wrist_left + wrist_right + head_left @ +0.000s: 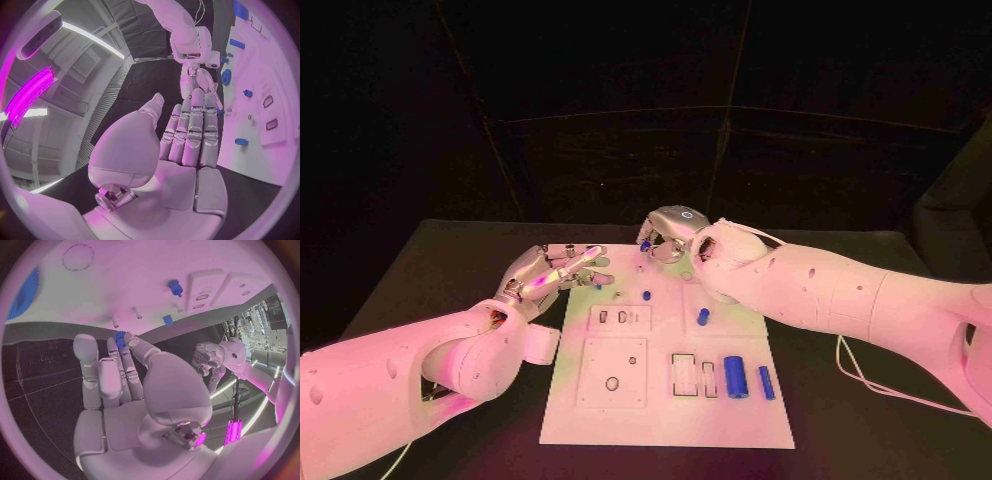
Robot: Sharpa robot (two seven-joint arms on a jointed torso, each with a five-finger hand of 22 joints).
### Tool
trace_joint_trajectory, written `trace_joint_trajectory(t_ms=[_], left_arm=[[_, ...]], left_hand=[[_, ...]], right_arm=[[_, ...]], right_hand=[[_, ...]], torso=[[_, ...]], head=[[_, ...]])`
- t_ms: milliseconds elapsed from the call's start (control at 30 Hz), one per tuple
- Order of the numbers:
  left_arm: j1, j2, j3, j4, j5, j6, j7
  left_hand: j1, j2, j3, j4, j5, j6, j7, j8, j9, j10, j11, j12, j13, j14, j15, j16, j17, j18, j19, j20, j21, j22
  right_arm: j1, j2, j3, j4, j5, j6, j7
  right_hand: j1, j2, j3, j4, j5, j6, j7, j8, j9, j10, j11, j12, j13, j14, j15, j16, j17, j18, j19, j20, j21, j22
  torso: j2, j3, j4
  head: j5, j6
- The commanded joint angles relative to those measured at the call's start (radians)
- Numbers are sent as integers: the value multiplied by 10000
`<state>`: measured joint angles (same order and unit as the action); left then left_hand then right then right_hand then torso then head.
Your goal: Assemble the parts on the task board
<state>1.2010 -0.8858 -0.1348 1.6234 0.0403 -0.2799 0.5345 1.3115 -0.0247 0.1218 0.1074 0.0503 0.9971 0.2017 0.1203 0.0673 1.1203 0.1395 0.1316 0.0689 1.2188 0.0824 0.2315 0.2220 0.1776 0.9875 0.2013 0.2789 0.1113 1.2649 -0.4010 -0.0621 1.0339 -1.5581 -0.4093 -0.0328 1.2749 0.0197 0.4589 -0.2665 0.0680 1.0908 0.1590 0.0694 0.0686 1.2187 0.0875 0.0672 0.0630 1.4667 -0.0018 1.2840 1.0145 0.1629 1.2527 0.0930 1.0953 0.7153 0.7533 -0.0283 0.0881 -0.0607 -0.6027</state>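
The white task board (668, 400) lies mid-table. My right hand (672, 232) hovers over its far edge and pinches a small blue part (646, 243) at its fingertips; the right wrist view shows the same blue part (120, 338) between the fingertips of the right hand (125, 385). My left hand (560, 268) is over the board's far left corner, with its fingers stretched out flat and nothing in them; the left wrist view shows the left hand (187, 140) just as empty. Loose blue parts rest on the board: a short peg (648, 295), another (702, 317), a thick cylinder (734, 375) and a thin rod (766, 382).
Rectangular slots (685, 373) and a raised square plate (613, 372) mark the board's near half. A blue gear (22, 292) stands on the board near the right hand. A cable (855, 375) trails on the black table to the board's right.
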Motion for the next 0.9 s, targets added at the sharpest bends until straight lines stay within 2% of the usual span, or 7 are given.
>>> trace_joint_trajectory(t_ms=[33,233,533,833,900], left_arm=[[21,24,9,-14,-56,236,80],[28,67,9,-54,-56,290,70],[32,90,9,-56,-56,315,60],[32,101,8,-88,-56,310,30],[32,104,8,-92,-56,313,23]], left_hand=[[31,91,2,-63,-12,65,23,-51,-14,34,21,-37,-15,-29,40,-39,10,57,75,1,-38,-11],[31,91,2,-63,-12,65,23,-51,-14,34,21,-37,-15,-29,40,-39,10,57,75,1,-38,-11],[31,91,2,-63,-12,65,23,-51,-14,34,21,-37,-15,-29,40,-39,10,57,75,1,-38,-11],[31,91,2,-63,-12,65,23,-51,-14,34,21,-37,-15,-29,40,-39,10,57,75,1,-38,-11],[31,91,2,-63,-12,65,23,-51,-14,34,21,-37,-15,-29,40,-39,10,57,75,1,-38,-11]], right_arm=[[21,40,6,-98,-18,361,-181],[17,125,5,-293,-144,584,-288],[14,232,4,-391,-273,851,-404],[14,263,4,-377,-291,912,-385],[14,262,3,-390,-288,830,-383]], right_hand=[[9,-101,69,-4,11,-4,43,-51,-7,-32,2,-52,0,251,10,35,-2,-127,7,59,35,16],[-11,-120,87,16,3,-12,44,-52,-8,-44,5,-50,1,247,15,40,-7,-127,-1,66,50,29],[-42,-182,116,40,-14,-42,40,-58,-11,-85,11,-54,-1,232,23,28,-56,-128,-16,80,77,49],[-88,-249,131,75,-19,-77,41,-63,-15,-128,19,-55,-2,217,32,22,-88,-125,-38,93,92,49],[-156,-334,140,126,-19,-175,61,-80,-28,-240,38,-69,-11,199,52,14,-125,-118,-74,111,91,23]], torso=[[44,-34,55],[71,-44,115],[101,-48,65],[120,-55,73],[124,-59,78]], head=[[12,-17],[8,-28],[92,-59],[123,-97],[118,-101]])
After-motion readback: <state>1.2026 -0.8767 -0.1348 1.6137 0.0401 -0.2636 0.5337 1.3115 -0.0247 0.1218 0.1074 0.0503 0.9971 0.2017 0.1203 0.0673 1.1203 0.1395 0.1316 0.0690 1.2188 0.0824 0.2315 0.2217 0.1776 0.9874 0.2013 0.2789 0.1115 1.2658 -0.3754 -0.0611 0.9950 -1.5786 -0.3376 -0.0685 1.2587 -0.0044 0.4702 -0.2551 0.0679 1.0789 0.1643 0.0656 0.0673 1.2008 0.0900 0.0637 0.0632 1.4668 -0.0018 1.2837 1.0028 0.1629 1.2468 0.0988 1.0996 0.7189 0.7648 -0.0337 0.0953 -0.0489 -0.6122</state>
